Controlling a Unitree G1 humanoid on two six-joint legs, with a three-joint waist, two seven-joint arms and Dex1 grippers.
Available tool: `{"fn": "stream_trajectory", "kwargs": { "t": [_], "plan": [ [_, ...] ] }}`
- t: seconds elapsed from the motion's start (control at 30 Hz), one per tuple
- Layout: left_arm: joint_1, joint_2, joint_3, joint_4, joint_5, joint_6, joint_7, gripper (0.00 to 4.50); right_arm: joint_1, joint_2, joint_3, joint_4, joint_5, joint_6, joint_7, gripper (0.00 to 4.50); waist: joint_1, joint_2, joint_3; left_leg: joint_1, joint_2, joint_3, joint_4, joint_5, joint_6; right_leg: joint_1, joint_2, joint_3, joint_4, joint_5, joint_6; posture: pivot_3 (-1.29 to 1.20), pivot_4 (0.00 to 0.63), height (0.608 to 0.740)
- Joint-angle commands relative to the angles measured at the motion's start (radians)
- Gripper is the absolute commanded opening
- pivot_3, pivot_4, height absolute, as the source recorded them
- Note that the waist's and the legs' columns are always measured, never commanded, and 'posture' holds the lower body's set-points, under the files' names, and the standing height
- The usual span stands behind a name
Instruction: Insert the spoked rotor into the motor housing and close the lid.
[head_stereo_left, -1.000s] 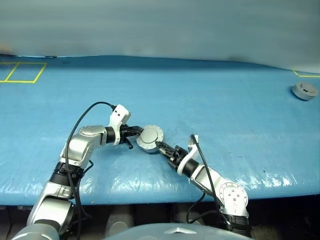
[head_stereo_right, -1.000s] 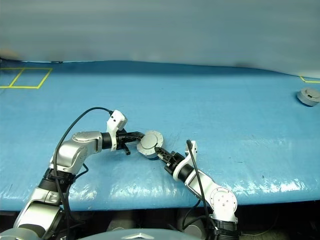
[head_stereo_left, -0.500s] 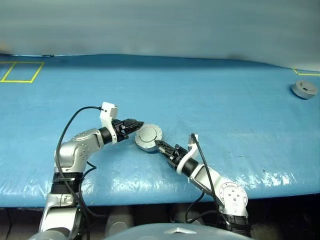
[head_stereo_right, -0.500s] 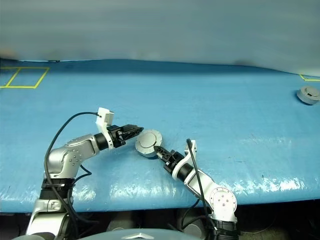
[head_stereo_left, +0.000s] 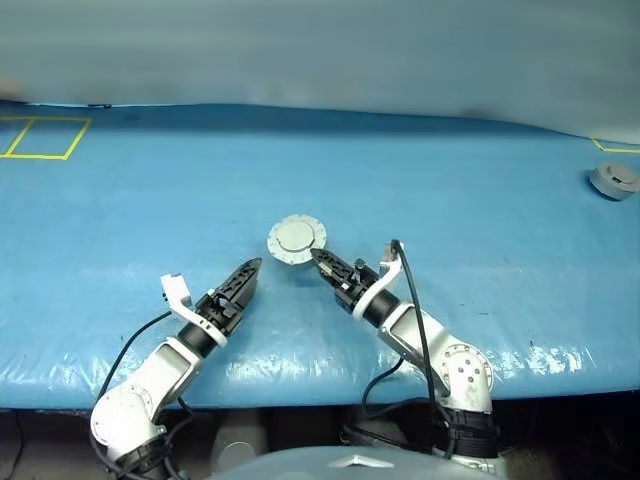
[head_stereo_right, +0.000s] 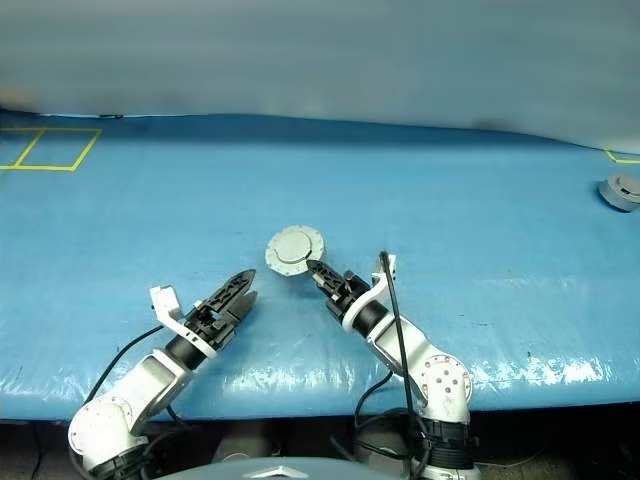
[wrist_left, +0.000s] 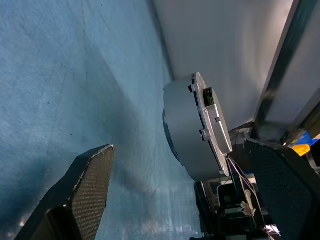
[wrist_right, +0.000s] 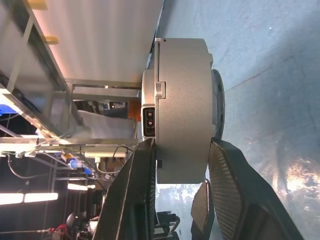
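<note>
The round grey motor housing (head_stereo_left: 297, 237) is held just above the blue table with the lid (head_stereo_right: 295, 245) closed flat on it, plain grey side up. My right gripper (head_stereo_left: 318, 257) is shut on the housing's near edge, one finger (wrist_right: 142, 175) against each flat face. My left gripper (head_stereo_right: 250, 284) hangs open, apart from the housing, near and to the left of it, pointing at it. In the left wrist view the housing (wrist_left: 190, 130) stands beyond the spread fingers (wrist_left: 92, 175). The spoked rotor is hidden.
A second small grey round part (head_stereo_left: 612, 180) lies at the far right of the blue-covered table (head_stereo_left: 480, 200). A yellow taped square (head_stereo_left: 45, 138) marks the far left corner. The table's front edge (head_stereo_left: 300, 385) runs just behind both forearms.
My left gripper has let go of the housing, opened wide, rolled over and drawn back toward the near left. The right gripper has raised the housing, still gripping it.
</note>
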Motion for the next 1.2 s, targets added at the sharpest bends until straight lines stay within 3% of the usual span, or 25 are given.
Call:
{"fn": "stream_trajectory", "kwargs": {
  "t": [0.03,0.4,0.8,1.07,1.17,1.2],
  "plan": [
    [0.030,-0.060,-0.059,-0.061,-0.107,-0.080,-0.017,4.50,-0.032,0.020,0.031,-0.037,0.058,0.005,0.018,1.18,0.000,0.000,0.000,0.000,0.000,0.000,0.000,0.000,0.000,0.000,0.000,0.000,0.000,0.001,-0.001,0.00,0.150,0.740],
    [0.091,-0.020,-0.213,-0.017,-0.186,-0.237,-0.004,4.50,-0.025,0.011,0.064,-0.062,0.094,0.009,-0.004,1.18,0.000,0.000,0.000,-0.003,-0.002,0.000,0.002,0.000,0.000,0.000,0.001,0.000,0.000,0.001,-0.002,0.00,0.150,0.740],
    [0.022,0.025,-0.225,0.118,-0.180,-0.325,-0.079,4.50,0.006,-0.008,0.111,-0.101,0.147,0.021,-0.015,1.18,0.000,0.000,0.000,-0.004,-0.001,0.000,0.003,0.000,0.000,0.000,0.001,0.000,0.000,0.001,-0.002,0.00,0.150,0.740],
    [0.006,0.027,-0.267,0.105,-0.209,-0.308,-0.059,4.50,0.009,-0.035,0.138,-0.103,0.163,0.009,-0.008,1.18,0.000,0.000,0.000,-0.004,-0.002,0.000,0.004,0.000,0.000,0.000,0.001,0.000,0.000,0.001,-0.002,0.00,0.150,0.740],
    [0.021,0.038,-0.292,0.095,-0.229,-0.289,-0.016,3.93,0.009,-0.045,0.144,-0.109,0.134,0.004,0.009,1.18,0.000,0.000,0.000,-0.004,-0.002,-0.001,0.004,0.000,0.000,0.000,0.001,0.000,0.000,0.001,-0.002,0.00,0.150,0.740],
    [0.025,0.043,-0.298,0.092,-0.233,-0.285,-0.008,3.56,0.008,-0.049,0.147,-0.111,0.122,0.002,0.015,1.18,0.000,0.000,0.000,-0.004,-0.002,-0.001,0.004,0.000,0.000,0.000,0.001,0.000,0.000,0.001,-0.002,0.00,0.150,0.740]
  ]
}}
